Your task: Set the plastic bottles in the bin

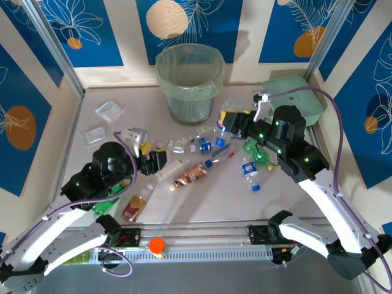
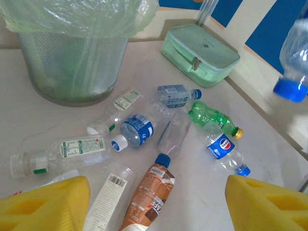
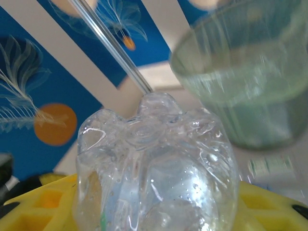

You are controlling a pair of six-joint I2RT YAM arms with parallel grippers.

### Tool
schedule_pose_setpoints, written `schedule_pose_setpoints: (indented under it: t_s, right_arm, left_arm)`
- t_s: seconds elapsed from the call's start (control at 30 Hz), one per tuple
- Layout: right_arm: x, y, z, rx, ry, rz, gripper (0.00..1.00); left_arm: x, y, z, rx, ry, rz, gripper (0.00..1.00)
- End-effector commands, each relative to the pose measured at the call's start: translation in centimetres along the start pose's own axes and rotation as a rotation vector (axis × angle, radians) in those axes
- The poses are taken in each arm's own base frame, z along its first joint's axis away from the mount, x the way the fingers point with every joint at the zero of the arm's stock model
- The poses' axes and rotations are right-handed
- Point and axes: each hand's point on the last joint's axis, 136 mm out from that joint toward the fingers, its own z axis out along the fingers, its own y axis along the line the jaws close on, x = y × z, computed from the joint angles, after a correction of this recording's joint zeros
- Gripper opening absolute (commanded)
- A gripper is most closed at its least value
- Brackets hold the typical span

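Right gripper [image 3: 154,211]: closed on a clear bottle [image 3: 154,159], its yellow fingers [image 3: 38,204] pressing either side of the body; the bottle's ribbed base points up and it is off the counter.
Left gripper [image 2: 158,204]: open, yellow fingers spread wide with nothing between them, high over the counter [image 2: 38,120].
Bin [image 1: 184,104]: upright, lined with a thin bag; near the right gripper, beyond it and towards the left arm's side; further ahead of the left gripper, up to the left in its wrist view.
Straight ahead of the left gripper: a brown bottle [image 2: 149,197] and a clear bottle with a white label [image 2: 108,197] lie side by side, reaching back between its fingers.
A little further ahead of it: a blue-labelled bottle [image 2: 137,130] and a second blue-labelled one [image 2: 175,96].
Ahead-right of the left gripper: a green bottle [image 2: 211,118] and a Pepsi-labelled bottle [image 2: 224,149], both lying flat.
Ahead-left of the left gripper: a clear bottle with green print [image 2: 62,151], lying flat, short of the bin.
Mint box [image 2: 199,55]: closed, far ahead-right of the left gripper, against the wall.
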Motion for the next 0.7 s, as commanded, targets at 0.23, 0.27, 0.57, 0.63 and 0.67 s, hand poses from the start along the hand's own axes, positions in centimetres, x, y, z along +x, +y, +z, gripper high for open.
schedule_pose_setpoints:
  t_s: [0.23, 0.27, 0.57, 0.63, 0.67]
  right_arm:
    - [-13.8, 0.6, 5.9, -0.051, -0.379, -0.06, 0.46]
    - [-14.5, 0.4, 7.0, -0.054, -0.379, -0.063, 0.45]
    - [-16.8, -4.3, 18.8, -0.051, -0.277, -0.178, 0.45]
    - [-16.4, -5.3, 20.9, -0.056, -0.241, -0.181, 0.45]
    - [-16.0, -5.8, 22.0, -0.056, -0.221, -0.182, 0.45]
  left_arm:
    - [-2.3, 1.2, -2.5, -0.073, -0.118, 0.101, 0.74]
    - [-2.2, 1.3, -2.6, -0.074, -0.118, 0.103, 0.74]
    - [-1.7, 0.7, -2.6, -0.028, -0.114, 0.113, 0.74]
    - [-1.6, 0.7, -2.6, -0.028, -0.111, 0.112, 0.74]
    - [-1.5, 0.8, -2.6, -0.032, -0.109, 0.113, 0.74]
